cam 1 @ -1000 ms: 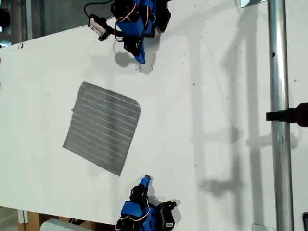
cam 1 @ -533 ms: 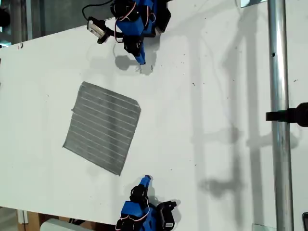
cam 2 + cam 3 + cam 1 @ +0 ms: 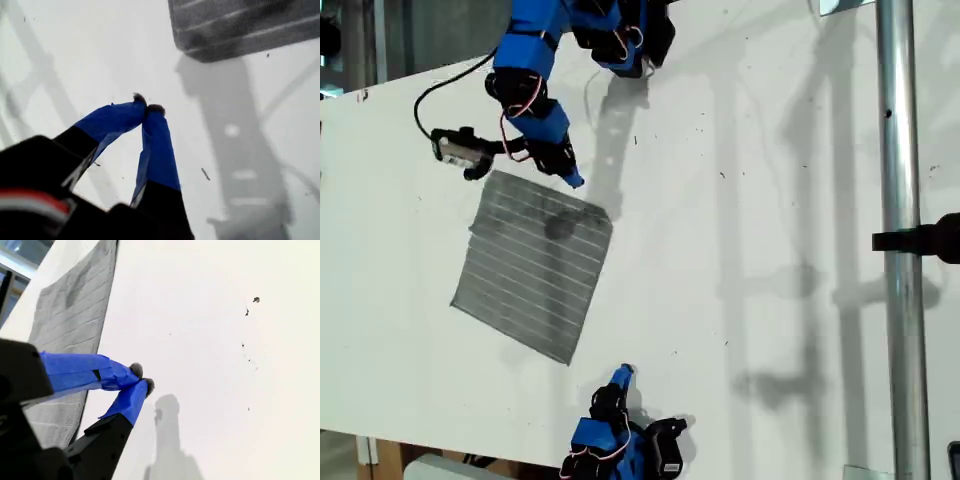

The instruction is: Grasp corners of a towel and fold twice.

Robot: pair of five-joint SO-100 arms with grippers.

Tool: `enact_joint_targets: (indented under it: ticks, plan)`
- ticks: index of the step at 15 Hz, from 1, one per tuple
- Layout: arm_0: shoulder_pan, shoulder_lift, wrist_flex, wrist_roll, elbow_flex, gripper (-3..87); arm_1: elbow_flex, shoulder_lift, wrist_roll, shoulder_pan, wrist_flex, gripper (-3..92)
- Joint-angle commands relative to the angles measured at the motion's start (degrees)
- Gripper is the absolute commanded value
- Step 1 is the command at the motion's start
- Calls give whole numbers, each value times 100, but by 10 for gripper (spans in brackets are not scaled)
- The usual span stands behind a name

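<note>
My second hand [image 3: 570, 181], closed and empty, has swung out to the upper edge, in the exterior view, of the towel [image 3: 535, 262], which lies flat on the surface [image 3: 770, 200]. A corner grasp is likely next. My first hand [image 3: 625, 372] is closed and parked.

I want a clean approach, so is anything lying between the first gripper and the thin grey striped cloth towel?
Nothing visible. In the first wrist view, only bare white table separates my first gripper, jaws shut, from the nearest corner of the thin grey striped towel.

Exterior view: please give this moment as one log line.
towel flat, unfolded | my first gripper jaws shut, near towel edge | my second gripper jaws shut, empty
</note>
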Motion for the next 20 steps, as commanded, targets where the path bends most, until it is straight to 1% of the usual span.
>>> enact_joint_targets:
  ticks: [1, 2, 3, 4, 7, 10, 13, 18, 19, 20]
  plan:
    - [9, 18, 18, -35, 18, -15, -1898, -1107, -826, 35, 132, 13]
    - [9, 18, 18, -35, 18, -15, -2303, -1591, -1187, 18, 149, 155]
    - [9, 18, 18, -35, 18, -15, -2522, -2030, -1494, 26, 132, 269]
    - [9, 18, 18, -35, 18, -15, -2646, -2461, -1767, 44, 44, 316]
    - [44, 18, 18, -35, 18, -15, -2593, -3305, -2048, 360, 26, 333]
    - [18, 18, 18, -26, 18, -15, -2303, -3885, -2118, 765, -185, 336]
    - [26, 18, 18, -35, 18, -15, -2303, -4500, -2092, 958, -404, 329]
    - [0, 18, 18, -79, 18, -15, -2681, -5607, -1898, 1011, -431, 282]
    - [0, 18, 18, -79, 18, -15, -2725, -5643, -1890, 993, -404, 240]
    - [0, 18, 18, -105, 18, -15, -2733, -5634, -1863, 976, -404, 93]
